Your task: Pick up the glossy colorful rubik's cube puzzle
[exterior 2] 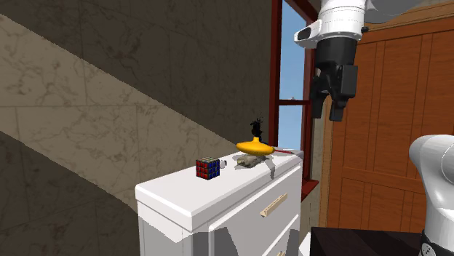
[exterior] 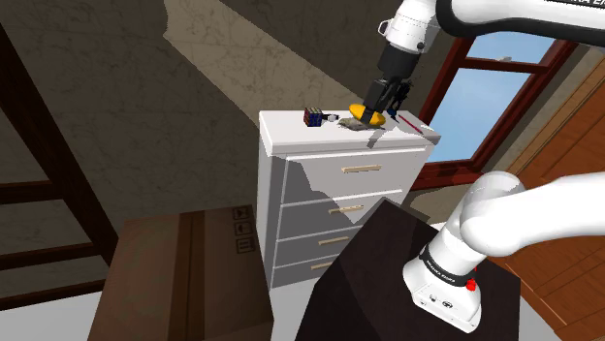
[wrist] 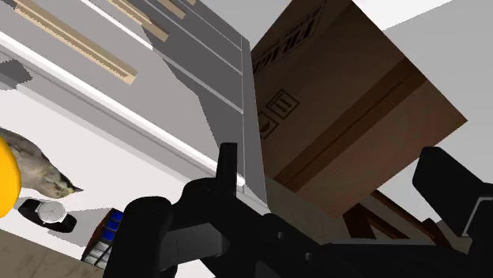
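White chest of drawers (exterior: pixel 349 181) with four drawers and pale bar handles, standing against a mottled wall. A brown cardboard box (exterior: pixel 184 281) sits on the floor beside it, toward the shoulder view's left. The black gripper (exterior 2: pixel 329 116) hangs in the air in front of the chest, fingers spread apart, holding nothing. A yellow dish-shaped object (exterior 2: pixel 255 147) rests on the top, away from the gripper and not touching it. The multicoloured Rubik's cube (exterior 2: pixel 207 169) sits on the same top, well apart from the gripper. A small wristwatch (wrist: pixel 49 212) lies near the cube.
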{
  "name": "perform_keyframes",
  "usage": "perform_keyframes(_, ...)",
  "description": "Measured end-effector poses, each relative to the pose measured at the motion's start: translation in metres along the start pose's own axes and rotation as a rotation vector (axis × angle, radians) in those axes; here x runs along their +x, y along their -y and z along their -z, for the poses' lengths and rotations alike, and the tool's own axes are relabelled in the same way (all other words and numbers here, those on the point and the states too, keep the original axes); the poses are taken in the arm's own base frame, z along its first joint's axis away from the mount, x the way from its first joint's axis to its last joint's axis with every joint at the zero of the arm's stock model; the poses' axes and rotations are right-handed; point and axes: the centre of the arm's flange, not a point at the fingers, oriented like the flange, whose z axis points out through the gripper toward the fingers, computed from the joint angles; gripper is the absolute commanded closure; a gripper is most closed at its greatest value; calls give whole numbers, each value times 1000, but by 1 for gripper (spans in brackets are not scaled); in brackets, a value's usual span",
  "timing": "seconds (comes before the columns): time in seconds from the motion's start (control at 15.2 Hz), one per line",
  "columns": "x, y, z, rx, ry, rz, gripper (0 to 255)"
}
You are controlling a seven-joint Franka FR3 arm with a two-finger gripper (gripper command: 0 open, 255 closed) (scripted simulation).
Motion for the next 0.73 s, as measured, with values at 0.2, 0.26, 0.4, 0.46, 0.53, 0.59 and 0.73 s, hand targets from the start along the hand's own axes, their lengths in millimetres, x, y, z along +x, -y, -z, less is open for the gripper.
perform_keyframes(0.2,14,-6,-6,-2,4,-17,0)
perform_keyframes(0.26,24,-10,-9,-3,7,-29,0)
perform_keyframes(0.4,42,-22,-20,-5,14,-56,0)
perform_keyframes(0.46,54,-27,-26,-7,16,-69,0)
perform_keyframes(0.53,64,-33,-31,-8,20,-83,0)
perform_keyframes(0.59,78,-39,-35,-9,23,-97,0)
perform_keyframes(0.73,95,-56,-46,-12,29,-124,0)
